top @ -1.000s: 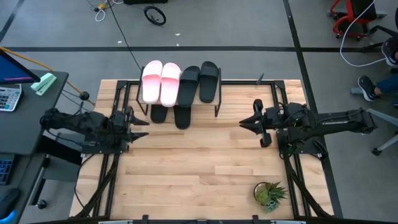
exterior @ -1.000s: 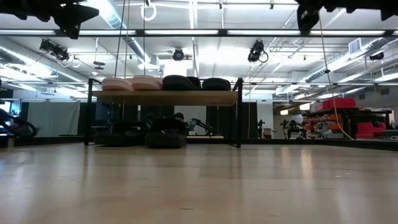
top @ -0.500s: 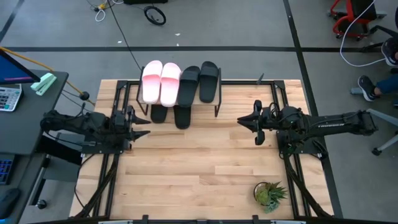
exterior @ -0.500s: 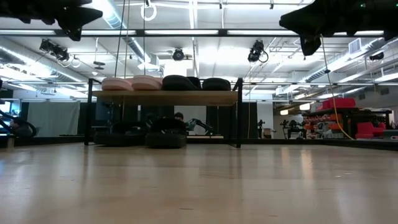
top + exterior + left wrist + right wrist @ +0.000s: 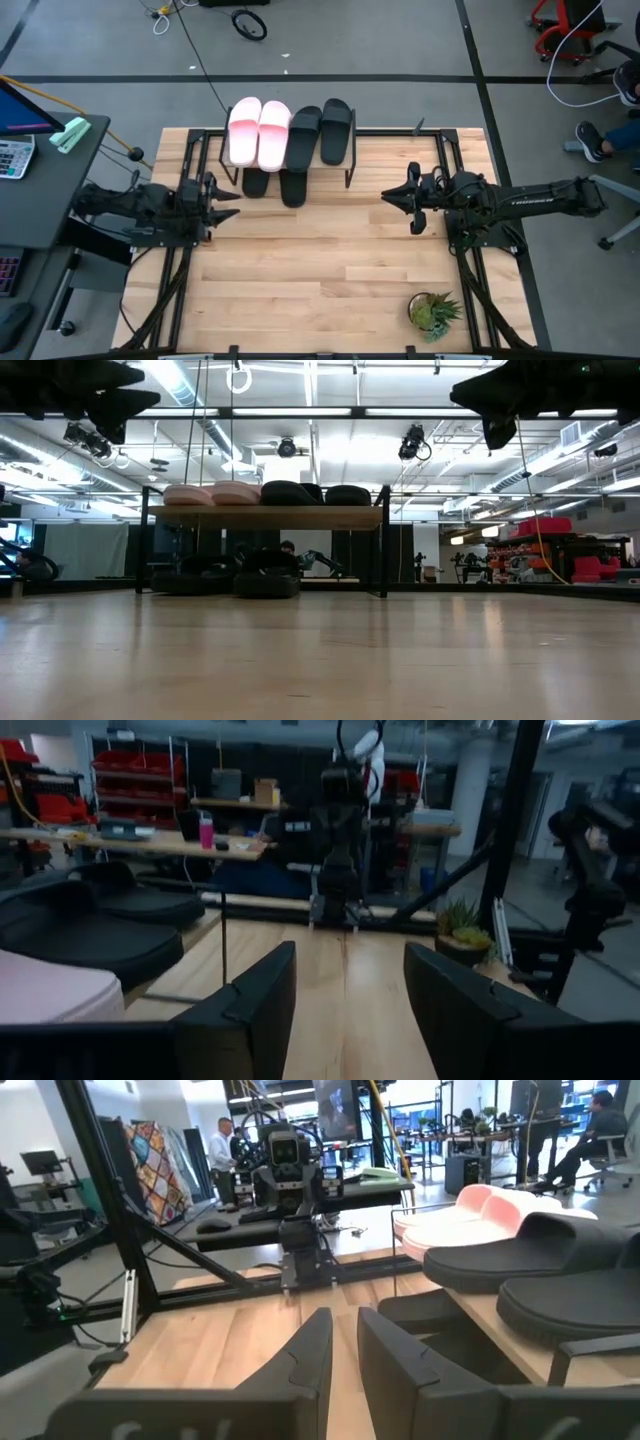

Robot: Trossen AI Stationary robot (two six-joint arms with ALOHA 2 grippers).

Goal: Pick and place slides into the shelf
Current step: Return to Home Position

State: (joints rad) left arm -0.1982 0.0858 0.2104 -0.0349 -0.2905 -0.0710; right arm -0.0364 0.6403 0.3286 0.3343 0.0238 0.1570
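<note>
Right gripper (image 5: 392,196) nudged inward, left arm (image 5: 140,203) shifted slightly

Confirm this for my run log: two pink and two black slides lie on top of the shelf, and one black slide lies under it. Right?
Not quite: under the shelf lie two black slides, not one; the high view shows both poking out from under its edge. The pink slides and the black pair on top are as you say.
</note>
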